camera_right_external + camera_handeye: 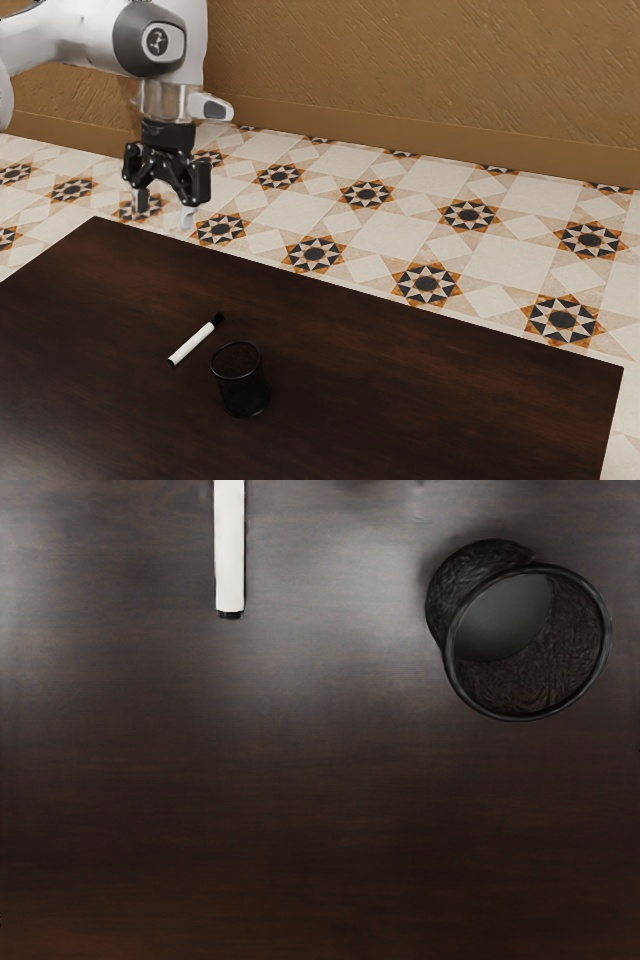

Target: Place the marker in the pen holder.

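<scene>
High over the table's far left edge in the exterior view, my gripper [163, 208] points down with its fingers spread and nothing between them. A white marker [192, 345] with black ends lies flat on the dark table [400, 370]. Close beside it stands the black mesh pen holder [242, 382], upright, not touching the marker. From above in the wrist view, part of the marker [229, 550] shows, its other end cut off by the frame. The round opening of the pen holder [527, 685] faces up and looks empty.
The table's far edge [330, 283] runs slantwise below my gripper in the exterior view. Beyond it are a patterned tile floor [370, 225] and a brown wall [430, 80].
</scene>
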You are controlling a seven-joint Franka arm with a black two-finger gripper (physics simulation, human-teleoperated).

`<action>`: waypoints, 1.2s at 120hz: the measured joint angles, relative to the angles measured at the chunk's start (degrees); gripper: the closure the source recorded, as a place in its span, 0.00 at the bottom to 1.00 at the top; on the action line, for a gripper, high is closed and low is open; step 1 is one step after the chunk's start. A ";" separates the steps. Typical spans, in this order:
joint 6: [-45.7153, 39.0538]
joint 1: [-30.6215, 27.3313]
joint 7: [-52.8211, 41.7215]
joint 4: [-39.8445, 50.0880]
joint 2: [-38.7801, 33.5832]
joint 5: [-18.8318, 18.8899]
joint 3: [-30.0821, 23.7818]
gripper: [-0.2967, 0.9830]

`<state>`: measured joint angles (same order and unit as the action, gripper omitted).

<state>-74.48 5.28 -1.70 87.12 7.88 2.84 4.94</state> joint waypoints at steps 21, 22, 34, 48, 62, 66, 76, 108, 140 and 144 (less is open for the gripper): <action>-11.64 0.04 -0.51 -0.04 0.42 0.15 0.28 0.23; -12.04 0.03 -0.52 -0.03 0.42 0.15 0.29 0.23; -17.06 0.09 -0.67 2.88 0.61 0.72 0.50 0.23; -24.67 0.12 -0.80 11.77 1.73 1.13 2.67 0.23; -34.11 -0.09 -0.90 19.28 5.72 1.32 3.80 0.23; -36.50 -0.04 -0.92 20.54 6.49 1.33 3.87 0.23; -41.97 -0.07 -0.96 23.48 8.29 1.09 4.16 0.23; -55.30 0.03 -3.44 26.26 13.45 0.81 4.64 0.23; -61.29 -0.18 -6.24 28.03 15.18 0.94 5.97 0.23; -61.80 -0.18 -6.54 27.69 15.82 0.96 6.01 0.23</action>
<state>-136.27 5.10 -8.25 114.82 23.70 3.80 10.94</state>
